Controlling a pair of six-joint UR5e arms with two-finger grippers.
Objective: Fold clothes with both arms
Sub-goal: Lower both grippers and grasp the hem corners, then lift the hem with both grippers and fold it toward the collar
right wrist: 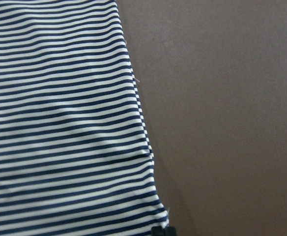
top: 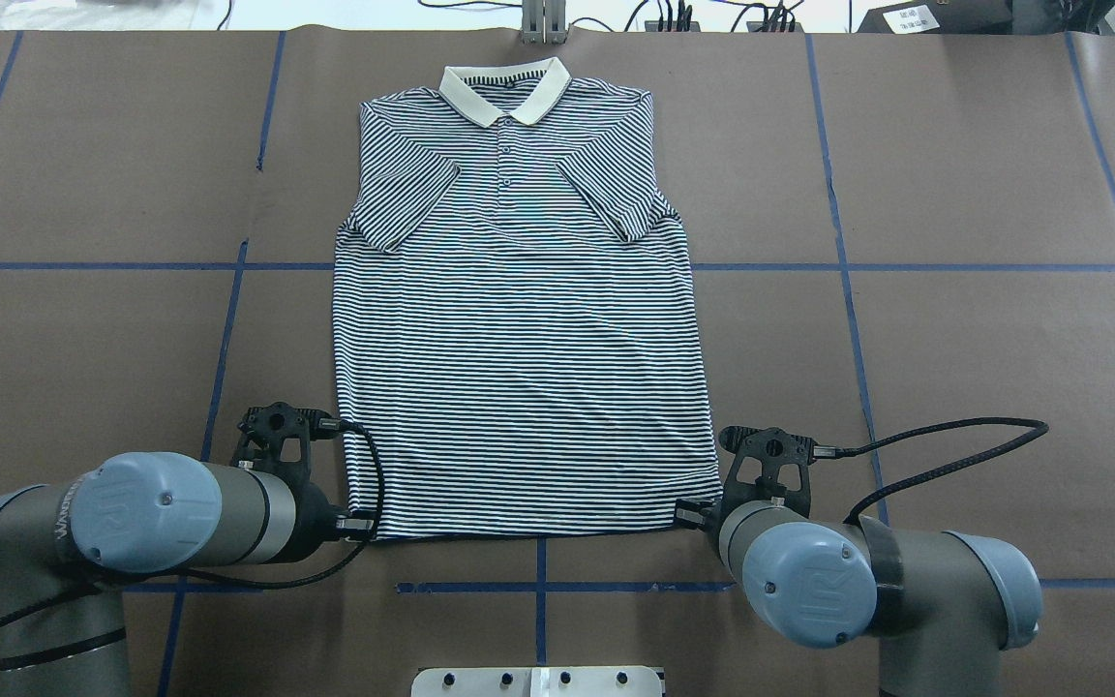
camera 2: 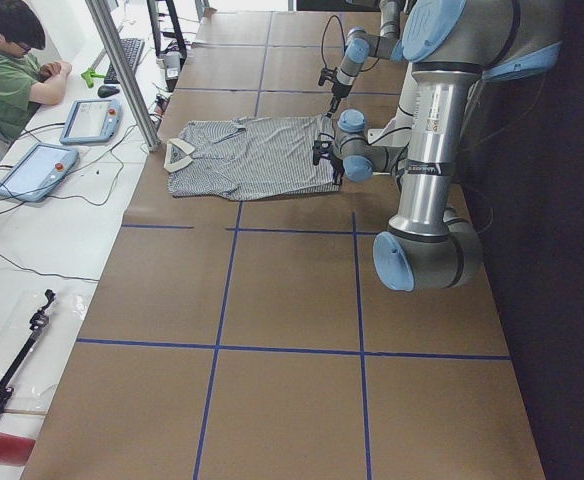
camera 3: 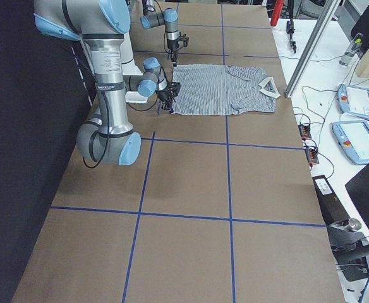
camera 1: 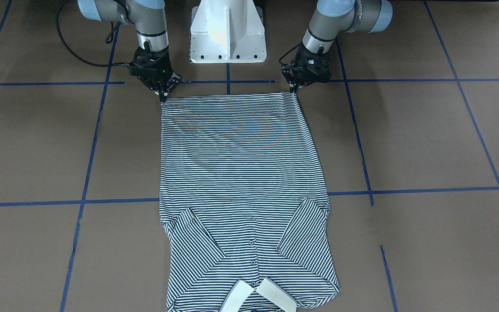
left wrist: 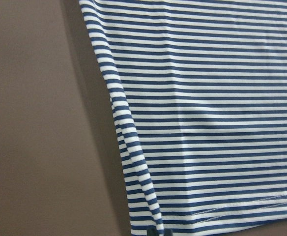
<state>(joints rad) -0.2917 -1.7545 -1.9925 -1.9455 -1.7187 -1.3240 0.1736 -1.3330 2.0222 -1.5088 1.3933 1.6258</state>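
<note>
The polo shirt [top: 519, 368] lies flat and front up in the middle of the surface [top: 954, 368]. Its cream collar [top: 504, 95] points at the far edge, on the operators' side, and its hem [top: 538, 530] runs along the edge nearest the robot. Both short sleeves [top: 403, 198] are already turned in over the chest, either side of the button placket [top: 507, 165], so the body reads as a long rectangle. Its long axis runs straight from the robot's edge to the far edge.

The left claw [top: 356, 526] sits at the hem corner on the robot's left, and the right claw [top: 688, 511] sits at the opposite hem corner. In the front-facing view each claw's fingers come together to a point right on its corner. I judge both to be pressed together and pinching the striped cloth there, with a dark fingertip showing at the very corner in each wrist view.

From either claw the whole shirt stretches forward, away from the robot, and the collar is well apart from them. Each arm is nearest its own corner, and the two are level with each other. The next move likely carries the hem along that axis toward the collar. Keeping both claws level would keep the fold square to the blue tape lines [top: 906, 266].
</note>
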